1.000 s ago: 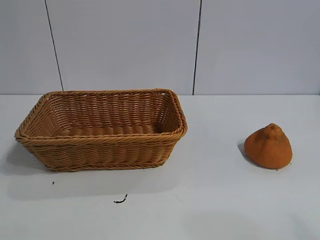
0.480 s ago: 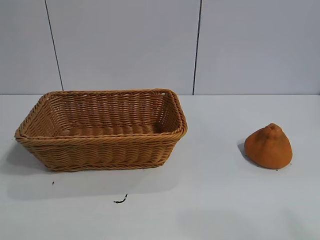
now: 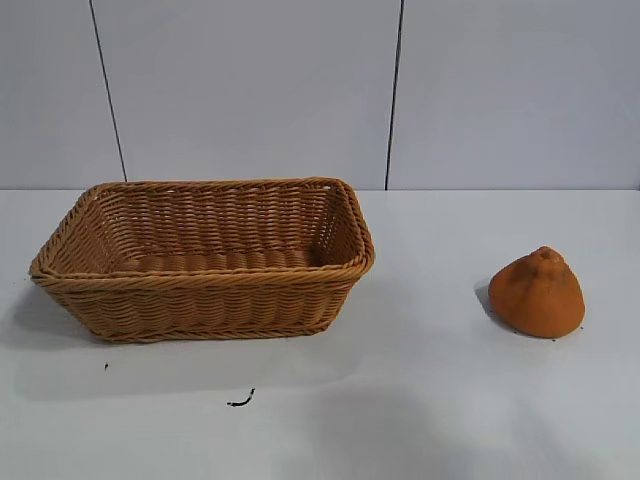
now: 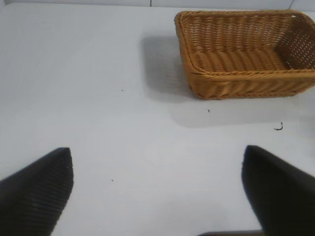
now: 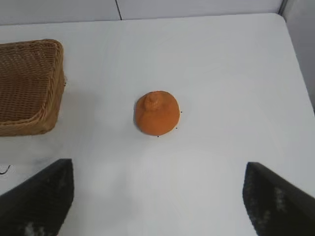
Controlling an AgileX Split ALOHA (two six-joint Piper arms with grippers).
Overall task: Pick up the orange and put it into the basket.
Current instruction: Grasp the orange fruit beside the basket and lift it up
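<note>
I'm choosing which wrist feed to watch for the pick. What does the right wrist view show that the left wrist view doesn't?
Only the right wrist view shows the orange, sitting on the table ahead of the open right gripper, apart from the basket. Only the left wrist view shows the basket's whole inside, with nothing in it, and the open left gripper far from it. Both show the basket, the white table and a small dark squiggle mark.

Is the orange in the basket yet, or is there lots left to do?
Nothing is done yet. The orange sits on the table, apart from the basket, which has nothing in it. The right gripper is open, pointing toward the orange without touching it; the left gripper is open too. Grabbing, carrying and dropping are all left.
</note>
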